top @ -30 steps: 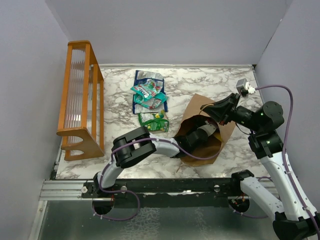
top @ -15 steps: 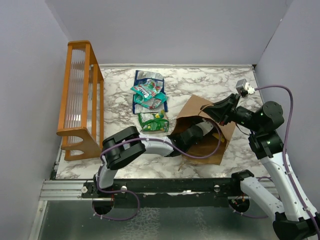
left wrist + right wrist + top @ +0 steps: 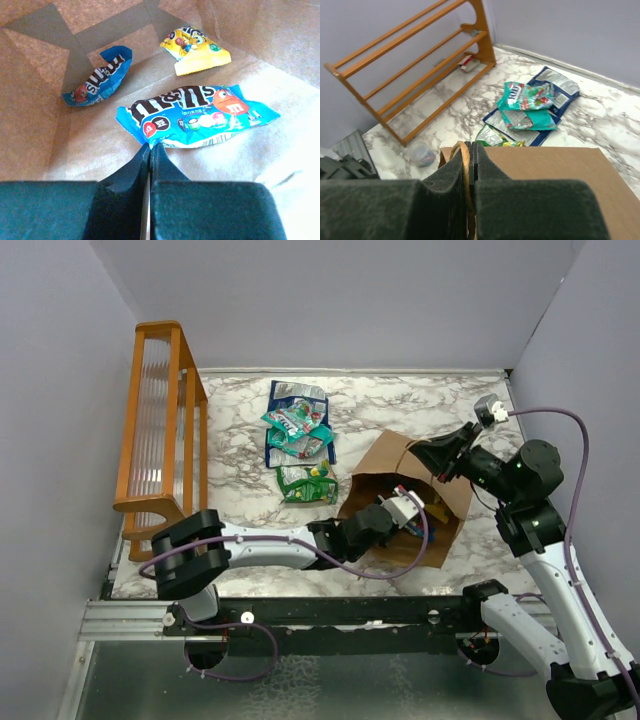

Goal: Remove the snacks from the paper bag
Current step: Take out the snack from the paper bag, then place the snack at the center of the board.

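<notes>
From above, the left hand (image 3: pixel 403 508) sits inside the large brown kraft paper bag (image 3: pixel 385 455), whose top the right hand (image 3: pixel 425 453) grips at 1 o'clock. Left wrist: closed fingers pinch the near edge of the light-blue foil sweet packet (image 3: pixel 197 117), lying crosswise at 12 o'clock. Right wrist: fingers clamp the bag's twisted handle (image 3: pixel 464 165).

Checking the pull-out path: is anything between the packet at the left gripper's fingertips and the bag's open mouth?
Nothing visible. The left gripper pinches the light-blue packet at its near edge; the dark blue packet and yellow packet lie deeper in the paper bag, beyond it. The right gripper holds its handle.
</notes>
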`<state>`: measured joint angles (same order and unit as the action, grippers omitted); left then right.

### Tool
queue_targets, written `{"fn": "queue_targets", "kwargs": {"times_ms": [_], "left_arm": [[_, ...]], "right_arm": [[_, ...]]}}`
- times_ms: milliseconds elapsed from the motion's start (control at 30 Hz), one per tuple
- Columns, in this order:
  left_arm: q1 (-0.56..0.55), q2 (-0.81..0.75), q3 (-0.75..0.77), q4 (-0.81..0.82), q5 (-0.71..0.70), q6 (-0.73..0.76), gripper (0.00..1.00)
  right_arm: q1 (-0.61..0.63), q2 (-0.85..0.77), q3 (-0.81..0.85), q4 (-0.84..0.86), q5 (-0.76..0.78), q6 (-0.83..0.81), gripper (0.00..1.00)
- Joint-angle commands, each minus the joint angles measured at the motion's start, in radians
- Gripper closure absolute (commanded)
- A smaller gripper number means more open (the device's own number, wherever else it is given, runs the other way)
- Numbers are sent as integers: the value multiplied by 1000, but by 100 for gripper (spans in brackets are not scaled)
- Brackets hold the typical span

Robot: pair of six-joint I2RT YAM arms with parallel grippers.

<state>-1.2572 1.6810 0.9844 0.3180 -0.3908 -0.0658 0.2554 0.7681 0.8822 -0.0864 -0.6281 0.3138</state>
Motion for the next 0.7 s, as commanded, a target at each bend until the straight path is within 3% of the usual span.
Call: {"fn": "queue_targets", "kwargs": {"times_ms": [0, 333, 667], "left_arm": [[-10, -141, -45, -51, 19, -43, 100], [-18, -533, -101, -238, 167, -77, 100], [-16, -820, -20, -522, -59, -38, 100]], "right_arm": [[2, -28, 25, -33, 158, -16, 99], [2, -48, 3, -44, 233, -7, 99], [2, -55, 14, -59, 237, -31, 99]]}}
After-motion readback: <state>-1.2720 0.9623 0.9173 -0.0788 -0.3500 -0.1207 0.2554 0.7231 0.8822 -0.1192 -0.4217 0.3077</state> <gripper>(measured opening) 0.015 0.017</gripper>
